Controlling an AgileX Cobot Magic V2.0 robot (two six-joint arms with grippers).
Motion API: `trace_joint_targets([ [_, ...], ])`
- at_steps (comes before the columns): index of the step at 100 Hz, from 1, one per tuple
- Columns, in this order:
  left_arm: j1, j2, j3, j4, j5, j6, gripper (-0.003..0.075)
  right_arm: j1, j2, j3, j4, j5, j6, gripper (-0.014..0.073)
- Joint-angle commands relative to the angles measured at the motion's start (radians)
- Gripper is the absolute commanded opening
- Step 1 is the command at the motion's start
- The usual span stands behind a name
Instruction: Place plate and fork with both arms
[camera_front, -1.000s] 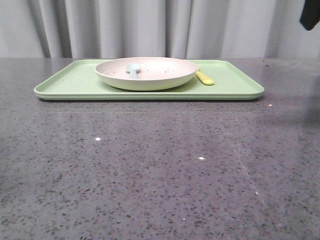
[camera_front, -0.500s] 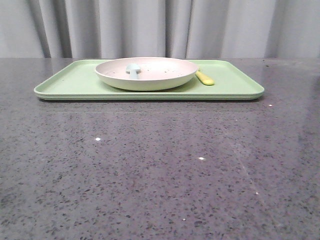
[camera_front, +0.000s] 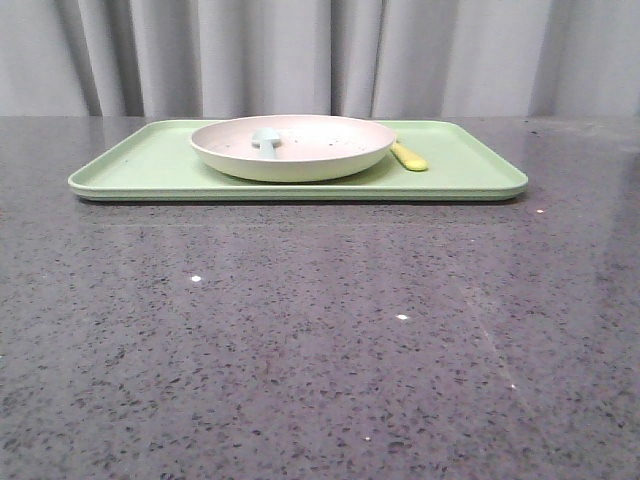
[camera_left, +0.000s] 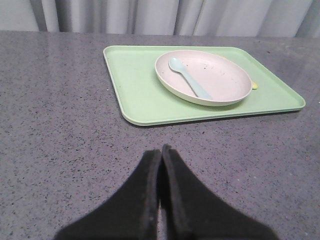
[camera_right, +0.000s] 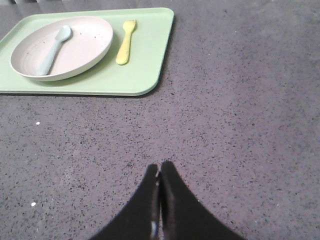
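The speckled pinkish-cream plate (camera_front: 293, 146) sits on the light green tray (camera_front: 140, 165) at the far side of the table; it also shows in the left wrist view (camera_left: 220, 80) and the right wrist view (camera_right: 80, 45). The yellow fork (camera_front: 409, 156) lies on the tray just right of the plate, clear in the right wrist view (camera_right: 126, 42). My left gripper (camera_left: 161, 150) is shut and empty, over bare table well short of the tray. My right gripper (camera_right: 159, 168) is shut and empty, also back from the tray. Neither arm shows in the front view.
A pale blue spoon (camera_left: 189, 77) lies inside the plate, also seen in the right wrist view (camera_right: 53, 49). The table (camera_front: 320, 340) is dark speckled stone. Grey curtains (camera_front: 300, 55) hang behind it.
A dark arm part at the top right of the front view earlier has gone out of view. The plate, fork and tray have not moved.
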Motion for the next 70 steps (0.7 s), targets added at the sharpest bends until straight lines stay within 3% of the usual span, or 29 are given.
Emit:
trace_joint_targets([
  [1, 0.000, -0.008, -0.020, -0.006, -0.072, -0.009, -0.0020, -0.005, -0.032, -0.006, -0.021, -0.081, -0.008, -0.0067],
  [70, 0.000, -0.005, -0.020, -0.006, -0.074, -0.009, -0.0020, -0.005, -0.038, -0.005, -0.021, -0.076, -0.008, -0.0067],
])
